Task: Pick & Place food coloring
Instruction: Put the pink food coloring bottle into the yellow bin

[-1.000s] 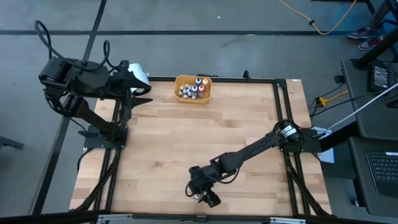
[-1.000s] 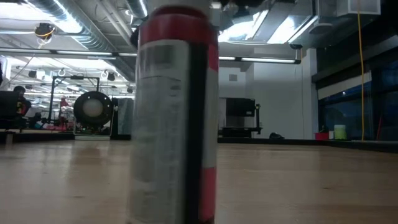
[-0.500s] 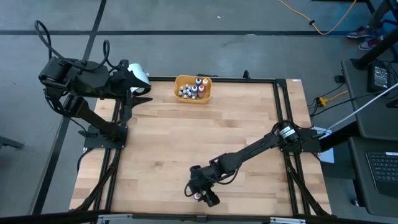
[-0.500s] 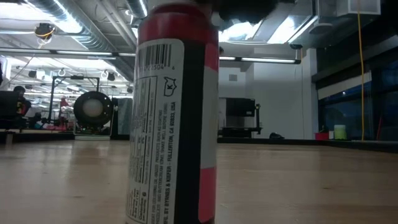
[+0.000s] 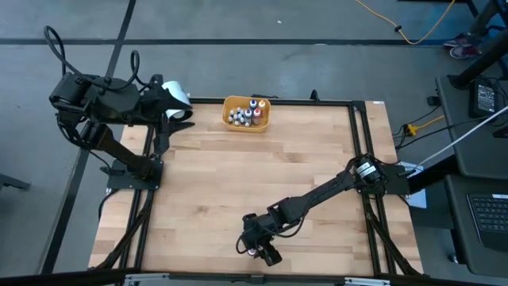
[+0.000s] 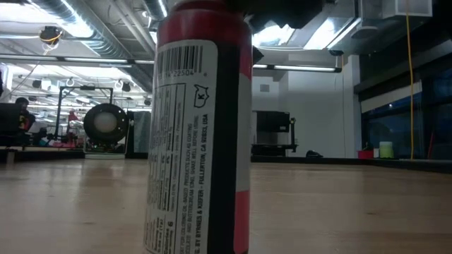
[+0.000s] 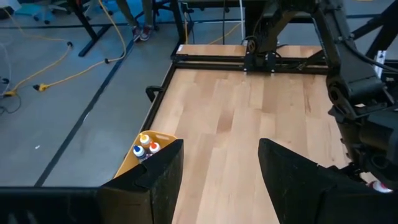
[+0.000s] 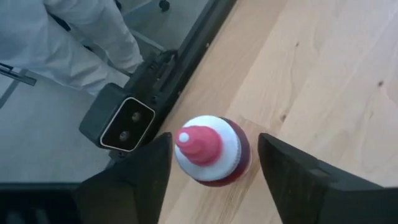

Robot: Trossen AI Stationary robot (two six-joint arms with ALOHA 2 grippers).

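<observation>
Right end effector (image 8: pixel 211 180) straddles the upright red-capped food coloring bottle (image 8: pixel 208 151) at the worktop's (image 5: pixel 262 175) near edge, fingers wide and not touching; an off-centre closure could tip it over

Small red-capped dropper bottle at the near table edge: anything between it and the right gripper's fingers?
Nothing visible. The small red-capped dropper bottle stands upright on the wooden table, and the right gripper straddles it from above, one dark finger on each side with bare gaps. The left gripper waits at the far-left corner.
</observation>
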